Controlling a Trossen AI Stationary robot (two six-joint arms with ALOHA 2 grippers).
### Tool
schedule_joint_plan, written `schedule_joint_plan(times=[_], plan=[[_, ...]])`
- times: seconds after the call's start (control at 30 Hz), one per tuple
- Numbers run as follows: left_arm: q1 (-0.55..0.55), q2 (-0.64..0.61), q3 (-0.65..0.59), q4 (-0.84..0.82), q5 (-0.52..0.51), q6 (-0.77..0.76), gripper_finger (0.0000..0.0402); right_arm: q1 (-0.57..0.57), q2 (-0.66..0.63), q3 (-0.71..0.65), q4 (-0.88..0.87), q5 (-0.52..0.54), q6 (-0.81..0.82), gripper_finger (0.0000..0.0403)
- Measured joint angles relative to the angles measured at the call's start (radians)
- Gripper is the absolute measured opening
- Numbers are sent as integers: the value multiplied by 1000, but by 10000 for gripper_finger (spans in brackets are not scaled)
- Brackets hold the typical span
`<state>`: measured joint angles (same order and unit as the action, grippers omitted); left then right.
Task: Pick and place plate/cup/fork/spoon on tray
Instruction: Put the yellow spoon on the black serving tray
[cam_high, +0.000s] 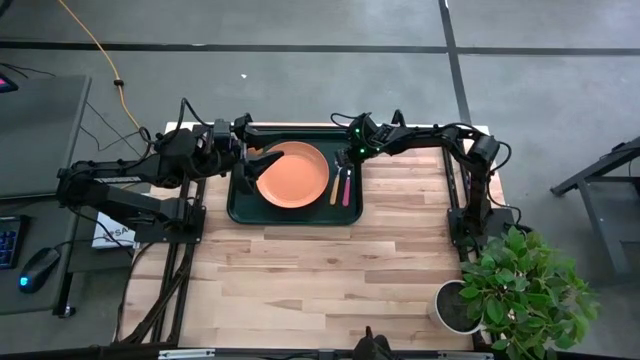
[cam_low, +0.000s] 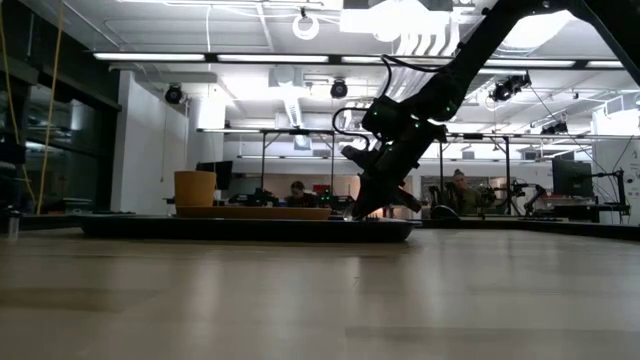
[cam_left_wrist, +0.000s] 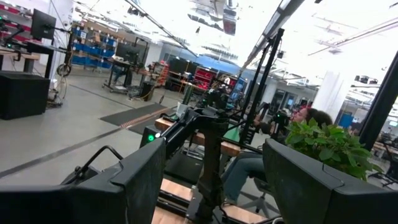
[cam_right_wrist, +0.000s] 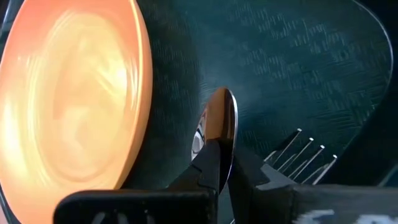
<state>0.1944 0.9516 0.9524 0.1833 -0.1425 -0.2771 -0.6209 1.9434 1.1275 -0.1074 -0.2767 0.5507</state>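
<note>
The dark green tray (cam_high: 240, 205) lies at the table's far middle. On it are the orange plate (cam_high: 295, 175), the spoon (cam_high: 336, 187) with its orange-tan handle and the pink-handled fork (cam_high: 347, 187), side by side right of the plate. The orange cup (cam_low: 195, 188) stands upright on the tray left of the plate; in the high view my left arm mostly hides it. My left gripper (cam_high: 248, 165) is open above the tray's left part, and the left wrist view (cam_left_wrist: 214, 168) shows nothing between its fingers. My right gripper (cam_high: 342, 160) is down at the spoon's far end, shut on it. My right gripper pinches the spoon at its neck (cam_right_wrist: 217, 146), just behind the metal bowl (cam_right_wrist: 221, 115), between its two fingers (cam_right_wrist: 208, 168). The fingers slant down from the table's right and far side. The bowl sticks out past the fingertips over the tray floor, and the handle (cam_high: 335, 192) lies along the tray beside the plate.
The fork's tines (cam_right_wrist: 305, 155) lie close beside my right fingers. A potted plant (cam_high: 520, 285) stands at the table's near right corner. Bare wood (cam_high: 320, 280) fills the table's near half. People sit at desks in the room beyond (cam_low: 297, 190).
</note>
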Motion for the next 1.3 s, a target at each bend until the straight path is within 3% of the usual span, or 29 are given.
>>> schedule_joint_plan(times=[0.3,0.63,1.3], plan=[[0,0,0,0,0,0,250,0,0,0,-1,22,-1,5],[0,1,0,0,0,0,250,1,2,-2,-5,41,-9,72],[0,1,0,-8,-3,0,250,15,-4,-2,-9,93,-10,78]])
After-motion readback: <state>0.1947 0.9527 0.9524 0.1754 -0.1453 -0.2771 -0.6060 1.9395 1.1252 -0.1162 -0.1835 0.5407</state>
